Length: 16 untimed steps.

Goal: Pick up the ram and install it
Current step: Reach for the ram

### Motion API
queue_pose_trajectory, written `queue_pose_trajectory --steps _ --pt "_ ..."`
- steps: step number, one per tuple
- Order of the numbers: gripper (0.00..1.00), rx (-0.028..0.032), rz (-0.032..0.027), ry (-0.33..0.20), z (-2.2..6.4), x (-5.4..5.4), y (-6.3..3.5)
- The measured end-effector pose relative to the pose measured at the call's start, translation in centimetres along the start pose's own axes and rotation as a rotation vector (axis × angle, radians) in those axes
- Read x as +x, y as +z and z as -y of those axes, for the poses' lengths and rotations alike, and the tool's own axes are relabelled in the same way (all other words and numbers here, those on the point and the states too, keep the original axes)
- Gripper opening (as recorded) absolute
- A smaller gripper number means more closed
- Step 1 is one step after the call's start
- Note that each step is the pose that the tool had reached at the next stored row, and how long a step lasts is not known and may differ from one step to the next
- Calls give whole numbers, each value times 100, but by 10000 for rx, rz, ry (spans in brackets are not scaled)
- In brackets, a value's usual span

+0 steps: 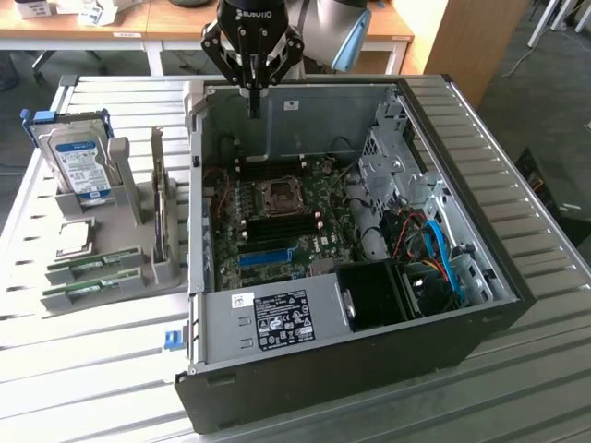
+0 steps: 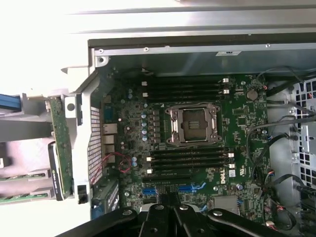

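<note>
The robot arm hangs straight down over the far edge of an open computer case (image 1: 480, 309), its upper part cut off from sight. Its pincer (image 1: 252, 106) is clenched on nothing above the motherboard (image 1: 277, 221). The ram (image 1: 90, 267), two green sticks with details too small to read, lies in a grey holder (image 1: 138, 263) on the counter (image 1: 92, 378) to the exterior view's left, well apart from the pincer.

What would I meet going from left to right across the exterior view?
Hard drive → upright card → processor socket → black fan housing → blue cables.
</note>
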<state>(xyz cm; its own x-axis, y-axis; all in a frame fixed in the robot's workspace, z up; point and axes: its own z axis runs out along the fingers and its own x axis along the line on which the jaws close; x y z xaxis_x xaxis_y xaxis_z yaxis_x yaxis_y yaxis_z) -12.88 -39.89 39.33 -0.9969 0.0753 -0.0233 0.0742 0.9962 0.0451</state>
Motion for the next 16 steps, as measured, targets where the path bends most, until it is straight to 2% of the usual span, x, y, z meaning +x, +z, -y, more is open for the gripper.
queue_pose_trajectory --steps 5,16 --pt "11 0 0 -1 9 104 -3" --pt "11 0 0 -2 43 436 -12"
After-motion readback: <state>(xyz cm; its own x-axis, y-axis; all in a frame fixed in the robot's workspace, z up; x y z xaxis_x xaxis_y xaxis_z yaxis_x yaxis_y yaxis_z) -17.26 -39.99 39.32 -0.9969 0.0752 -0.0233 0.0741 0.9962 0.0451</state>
